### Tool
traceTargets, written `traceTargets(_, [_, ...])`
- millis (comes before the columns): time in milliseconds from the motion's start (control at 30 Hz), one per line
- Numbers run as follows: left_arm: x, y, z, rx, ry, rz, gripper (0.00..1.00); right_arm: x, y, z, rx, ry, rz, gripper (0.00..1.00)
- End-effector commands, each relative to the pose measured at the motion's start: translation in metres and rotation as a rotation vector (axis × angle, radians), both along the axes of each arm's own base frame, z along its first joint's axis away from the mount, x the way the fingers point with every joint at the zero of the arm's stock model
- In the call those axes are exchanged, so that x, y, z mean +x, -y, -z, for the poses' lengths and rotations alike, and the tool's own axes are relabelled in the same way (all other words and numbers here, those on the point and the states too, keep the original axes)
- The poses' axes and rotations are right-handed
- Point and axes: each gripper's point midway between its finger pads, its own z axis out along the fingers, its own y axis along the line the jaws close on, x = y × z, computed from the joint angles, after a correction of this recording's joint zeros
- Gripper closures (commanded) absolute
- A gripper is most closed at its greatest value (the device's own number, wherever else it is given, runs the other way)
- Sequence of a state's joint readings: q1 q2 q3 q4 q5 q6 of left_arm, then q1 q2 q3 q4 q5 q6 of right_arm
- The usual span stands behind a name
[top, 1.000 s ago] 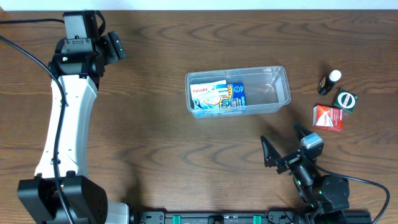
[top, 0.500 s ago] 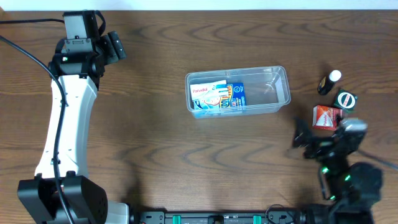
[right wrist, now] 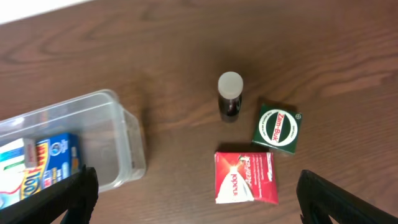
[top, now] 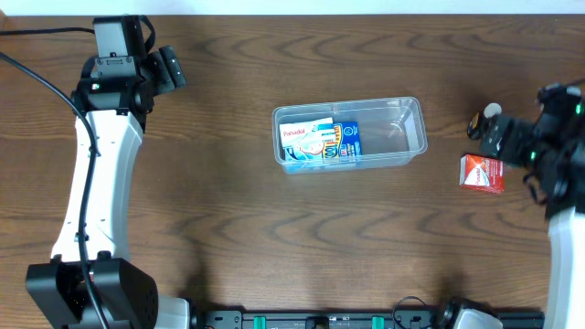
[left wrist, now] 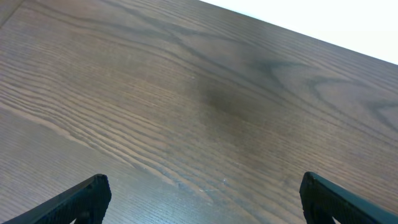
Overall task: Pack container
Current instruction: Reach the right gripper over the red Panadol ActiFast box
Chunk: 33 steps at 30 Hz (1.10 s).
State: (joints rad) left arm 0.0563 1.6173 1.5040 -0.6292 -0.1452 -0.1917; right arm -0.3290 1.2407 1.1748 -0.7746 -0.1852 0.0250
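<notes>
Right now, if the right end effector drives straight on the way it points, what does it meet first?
Probably the flat red-and-white cardboard box, which lies roughly in line with the open right end effector. Depth is unclear, so it may touch the brown wooden table beside it instead.

Carton (right wrist: 245, 177) just ahead of the right gripper (right wrist: 196, 190), bottle (right wrist: 230, 94) beyond it, Zam-Buk box (right wrist: 278, 127) ahead-right; container (right wrist: 134, 149) ahead-left, packets (right wrist: 37, 165) inside.

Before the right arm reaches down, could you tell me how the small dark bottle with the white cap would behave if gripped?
The bottle stands upright and looks narrow, so a sideways nudge would probably tip it. Its round body would likely roll once down. The dark body may be glass: possibly slippery and breakable.
</notes>
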Motion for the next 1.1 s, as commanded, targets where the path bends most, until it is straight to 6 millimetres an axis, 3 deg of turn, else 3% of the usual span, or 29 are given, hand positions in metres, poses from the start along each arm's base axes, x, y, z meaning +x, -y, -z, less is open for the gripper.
traceTargets(0, [0.000,-0.002,-0.013,-0.008,0.033,-0.016,0.02,0.013,0.005,0.015,0.020,-0.051,-0.022,0.01])
traceTargets(133, [0.000,-0.002,-0.013,-0.008,0.033,-0.016,0.02,0.023,0.009,0.037,0.039,-0.101,-0.022,0.01])
traceTargets(200, [0.000,-0.002,-0.013,-0.008,0.033,-0.016,0.02,0.014,0.006,0.052,0.060,-0.173,-0.020,0.01])
traceTargets(300, [0.000,-0.002,-0.013,-0.008,0.033,-0.016,0.02,0.003,0.018,0.065,-0.016,-0.253,-0.019,0.01])
traceTargets(667, [0.000,-0.002,-0.013,-0.008,0.033,-0.016,0.02,-0.015,0.035,0.085,-0.122,-0.379,-0.019,0.01])
traceTargets(1067, [0.000,-0.002,-0.013,-0.008,0.033,-0.016,0.02,0.002,0.027,0.144,-0.056,-0.455,-0.141,0.01])
